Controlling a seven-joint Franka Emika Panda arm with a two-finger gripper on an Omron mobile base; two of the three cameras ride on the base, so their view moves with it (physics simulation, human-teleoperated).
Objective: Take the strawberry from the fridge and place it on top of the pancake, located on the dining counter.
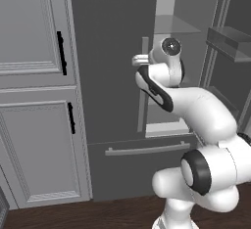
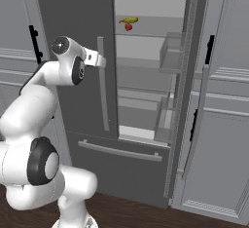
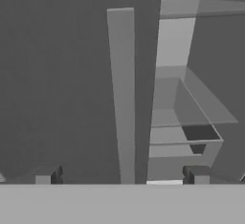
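- Gripper [image 3: 122, 177] spread apart, empty, facing the fridge [image 2: 78, 51] left door's vertical handle [image 2: 103, 83].
- Strawberry [image 2: 128, 27] on upper shelf [image 2: 151, 27], near its left edge, beside a yellow item [image 2: 129, 20].
- Risks: clipping the handle or door edge reaching in; knocking the berry away.

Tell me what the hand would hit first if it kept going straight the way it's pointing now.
Most likely the fridge's closed left door, at or beside its vertical bar handle. The open hand straddles that handle, seen from the hand camera. Depth is unclear, so door or handle first is uncertain.
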